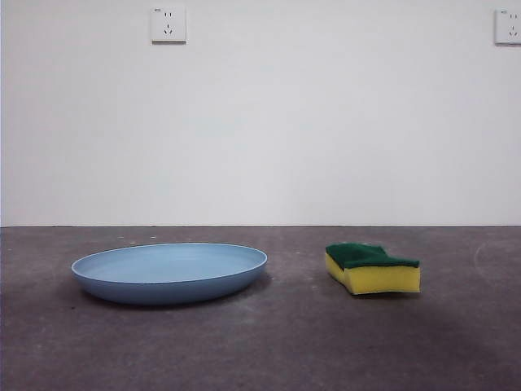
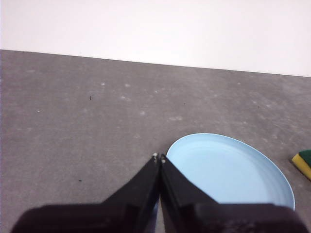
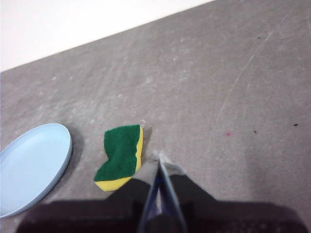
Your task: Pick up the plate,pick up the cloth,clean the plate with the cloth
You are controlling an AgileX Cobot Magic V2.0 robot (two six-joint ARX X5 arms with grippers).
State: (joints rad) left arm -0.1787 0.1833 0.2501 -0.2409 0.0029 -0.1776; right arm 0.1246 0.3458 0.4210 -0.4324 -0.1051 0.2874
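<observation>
Black left gripper [image 2: 159, 158] hangs clenched, empty, above the plate [image 2: 233, 170] rim. Right gripper [image 3: 159, 156], likewise clenched and empty, hangs beside the sponge [image 3: 121, 154].

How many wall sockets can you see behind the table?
2. One socket is high on the wall above the plate; the other socket is cut by the front view's right edge. More may lie outside view.

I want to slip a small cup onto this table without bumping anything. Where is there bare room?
There is bare table in front of the plate and the sponge, and a strip behind them toward the wall. The gap between plate and sponge is the tightest spot. Both grippers, left gripper and right gripper, are shut above the table.
</observation>
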